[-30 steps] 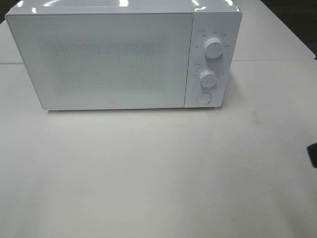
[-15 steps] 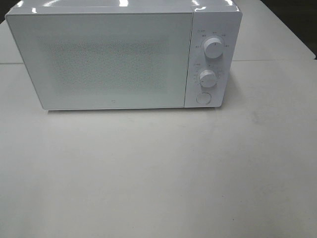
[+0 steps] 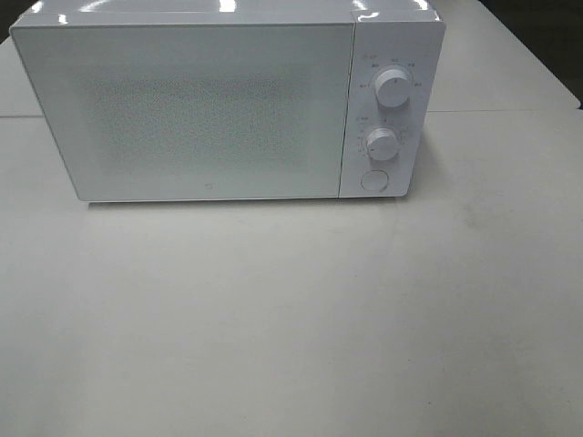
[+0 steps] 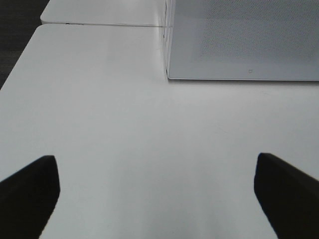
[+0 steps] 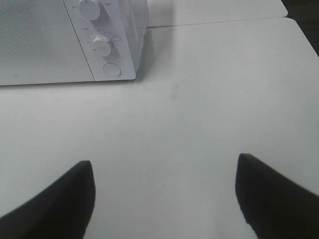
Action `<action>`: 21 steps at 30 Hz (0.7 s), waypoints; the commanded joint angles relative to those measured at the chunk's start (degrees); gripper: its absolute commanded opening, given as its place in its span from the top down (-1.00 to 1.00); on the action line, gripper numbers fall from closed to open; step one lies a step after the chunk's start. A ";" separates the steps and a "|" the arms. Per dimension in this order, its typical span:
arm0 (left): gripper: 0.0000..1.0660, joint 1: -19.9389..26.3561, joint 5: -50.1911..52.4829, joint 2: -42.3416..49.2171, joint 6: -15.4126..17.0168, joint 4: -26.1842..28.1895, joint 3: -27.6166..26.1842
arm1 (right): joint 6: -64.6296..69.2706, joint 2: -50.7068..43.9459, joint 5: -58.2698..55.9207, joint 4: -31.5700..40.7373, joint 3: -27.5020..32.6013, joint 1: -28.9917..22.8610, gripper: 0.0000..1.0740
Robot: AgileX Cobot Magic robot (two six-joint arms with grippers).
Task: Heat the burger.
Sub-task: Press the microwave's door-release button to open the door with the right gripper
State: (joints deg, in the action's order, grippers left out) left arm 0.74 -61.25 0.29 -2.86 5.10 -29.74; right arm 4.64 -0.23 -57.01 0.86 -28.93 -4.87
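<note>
The white microwave stands shut on the surface, with the left end effector and right end effector both spread apart.

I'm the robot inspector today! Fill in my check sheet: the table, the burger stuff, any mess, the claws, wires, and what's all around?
Surface: white table, nothing on it in front of the microwave.
Job's things: burger not seen in any view; white microwave at the back, door shut; upper knob, lower knob and round button on its right side.
Clutter: nothing seen.
Claws: left claw open, holding nothing; right claw open, holding nothing; both over bare table.
Cables: nothing seen.
Surroundings: second tabletop joined on behind; dark floor past the edges.
</note>
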 commanded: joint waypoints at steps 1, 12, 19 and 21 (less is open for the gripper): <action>-0.84 0.11 0.00 0.92 0.23 0.06 0.17 | 0.11 -1.55 0.11 -0.34 0.17 0.23 -0.42; -0.84 0.11 0.00 0.92 0.23 0.06 0.17 | 0.11 -1.55 0.11 -0.34 0.17 0.23 -0.42; -0.84 0.11 0.00 0.92 0.23 0.06 0.17 | 0.11 0.00 0.23 0.11 0.17 0.23 -0.42; -0.84 0.11 0.00 0.92 0.23 0.06 0.17 | 0.11 1.83 0.23 0.11 0.17 0.23 -0.42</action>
State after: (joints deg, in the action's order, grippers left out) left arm 0.74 -61.25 0.29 -2.86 5.10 -29.74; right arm 4.64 1.26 -57.01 0.86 -28.93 -4.87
